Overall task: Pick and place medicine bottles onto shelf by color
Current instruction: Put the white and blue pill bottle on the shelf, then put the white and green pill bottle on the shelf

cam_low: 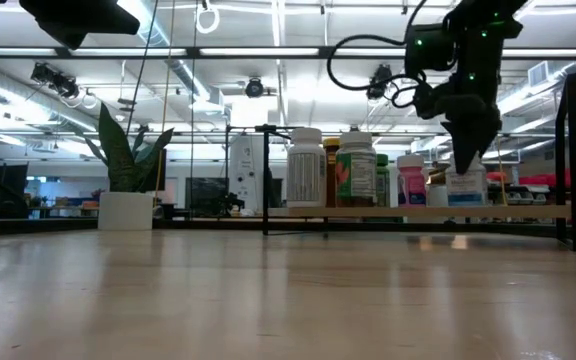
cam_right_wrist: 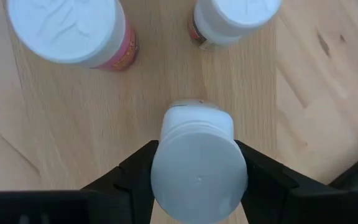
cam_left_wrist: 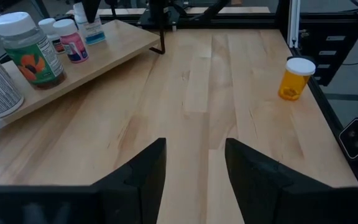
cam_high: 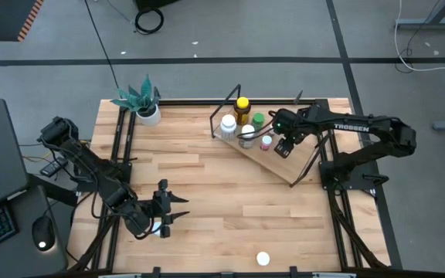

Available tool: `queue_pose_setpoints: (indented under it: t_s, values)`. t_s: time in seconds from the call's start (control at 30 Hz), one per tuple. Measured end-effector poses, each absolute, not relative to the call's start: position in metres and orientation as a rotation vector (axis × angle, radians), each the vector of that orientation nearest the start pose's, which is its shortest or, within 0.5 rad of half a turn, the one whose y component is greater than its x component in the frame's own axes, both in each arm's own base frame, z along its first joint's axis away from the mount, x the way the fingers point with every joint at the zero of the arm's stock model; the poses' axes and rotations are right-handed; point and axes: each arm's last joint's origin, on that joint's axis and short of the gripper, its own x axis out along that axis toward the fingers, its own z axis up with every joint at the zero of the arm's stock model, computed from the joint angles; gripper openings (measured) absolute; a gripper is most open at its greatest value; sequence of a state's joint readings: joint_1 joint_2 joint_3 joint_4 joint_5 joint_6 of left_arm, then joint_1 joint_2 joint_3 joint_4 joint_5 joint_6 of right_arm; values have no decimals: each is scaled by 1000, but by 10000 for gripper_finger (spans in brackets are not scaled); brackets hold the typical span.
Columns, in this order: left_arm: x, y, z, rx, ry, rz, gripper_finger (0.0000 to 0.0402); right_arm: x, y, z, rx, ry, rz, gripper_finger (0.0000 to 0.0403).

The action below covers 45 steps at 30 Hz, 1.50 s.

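Grey floor surrounds the plank desk (cam_high: 207, 193) from above: the right hand (cam_high: 283, 147) hangs over the shelf (cam_high: 273, 158) among medicine bottles (cam_high: 238, 123), while the left hand (cam_high: 178, 210) waits, fingers apart, near the desk's front; one white-capped bottle (cam_high: 263, 259) stands alone. Level across, bottles line the board. The right wrist shows fingers open around a white bottle (cam_right_wrist: 197, 165), likely light, rigid and slick-sided, best gripped mid-body.

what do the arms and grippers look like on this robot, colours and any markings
Both arms are black, jointed, with dark cables running along them. The right arm carries white TROSSEN lettering on its upper link, and green indicator lights glow near its wrist. The left gripper shows two broad, dark, wedge-shaped fingers. The right gripper has the same matte black fingers. The left arm shows no readable markings.
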<state>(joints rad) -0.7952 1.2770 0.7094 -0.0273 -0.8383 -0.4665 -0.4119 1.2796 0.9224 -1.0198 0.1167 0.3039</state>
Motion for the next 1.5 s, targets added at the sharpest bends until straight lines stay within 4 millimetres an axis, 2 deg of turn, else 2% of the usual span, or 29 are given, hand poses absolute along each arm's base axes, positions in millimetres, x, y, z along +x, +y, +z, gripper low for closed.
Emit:
queue_pose_setpoints:
  t_s: [0.43, 0.8, 1.27, 1.4, 1.5]
  values:
    - [194, -167, 227, -32, 380, 133, 172, 180, -110, 234, 470, 1279, -673, 193]
    - [194, -167, 227, -33, 380, 133, 172, 180, -114, 234, 482, 1255, -676, 229]
    - [194, -167, 227, -46, 380, 135, 172, 175, -111, 235, 512, 1293, -681, 321]
    - [194, -167, 227, -45, 380, 135, 172, 170, -107, 243, 529, 1270, -698, 343]
    - [194, -166, 227, -45, 380, 138, 172, 167, -106, 258, 544, 1211, -715, 362]
